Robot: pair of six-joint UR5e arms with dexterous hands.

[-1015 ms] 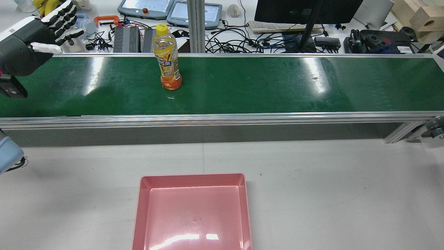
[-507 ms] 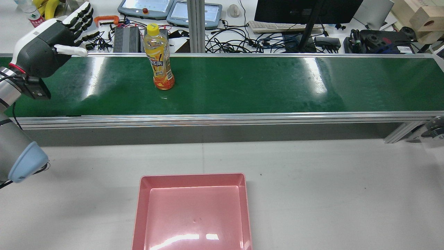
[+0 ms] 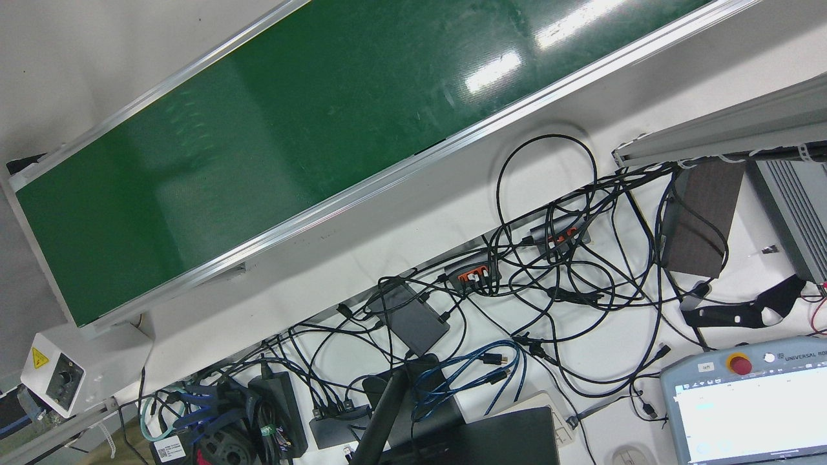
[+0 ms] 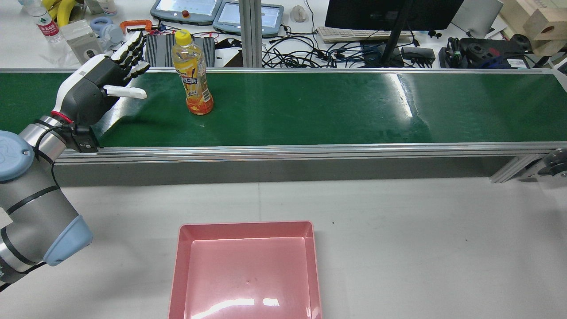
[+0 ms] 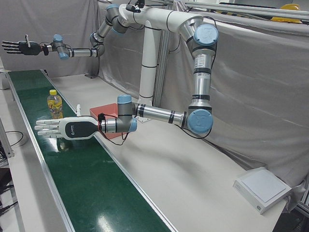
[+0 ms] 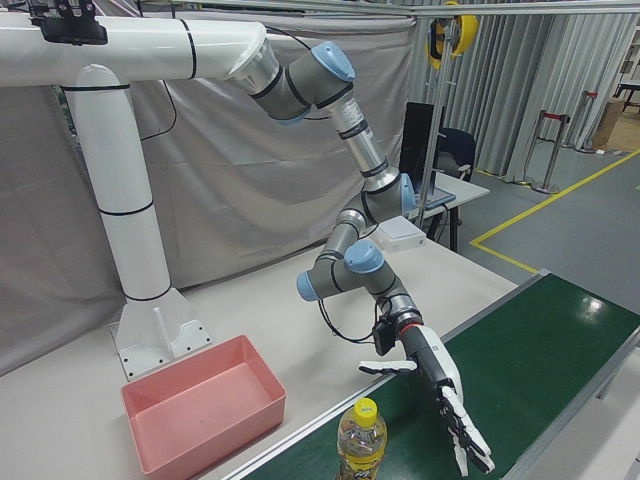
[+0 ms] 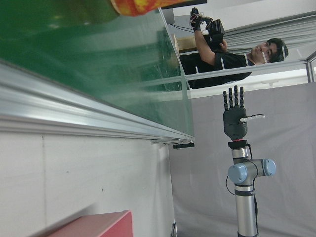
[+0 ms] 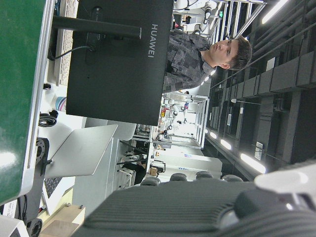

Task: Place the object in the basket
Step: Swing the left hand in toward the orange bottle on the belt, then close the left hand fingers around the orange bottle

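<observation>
The pink basket (image 4: 246, 270) sits at the bottom centre of the rear view on the pale table (image 4: 421, 248), and nothing lies in it; the right-front view shows it (image 6: 205, 415) at lower left, likewise bare inside. The orange drink bottle (image 4: 192, 73) with a yellow cap stands upright on the green conveyor belt (image 4: 354, 108), in the upper left part of the rear view. The left hand (image 4: 104, 86) hovers over the belt just left of the bottle, fingers (image 4: 133, 48) spread apart and straight, thumb pointing toward the bottle but not touching it. In the left-front view the right hand (image 5: 19, 47) hangs high at the upper left, well apart from the bottle (image 5: 54, 105), its fingers also stretched apart and holding nothing.
</observation>
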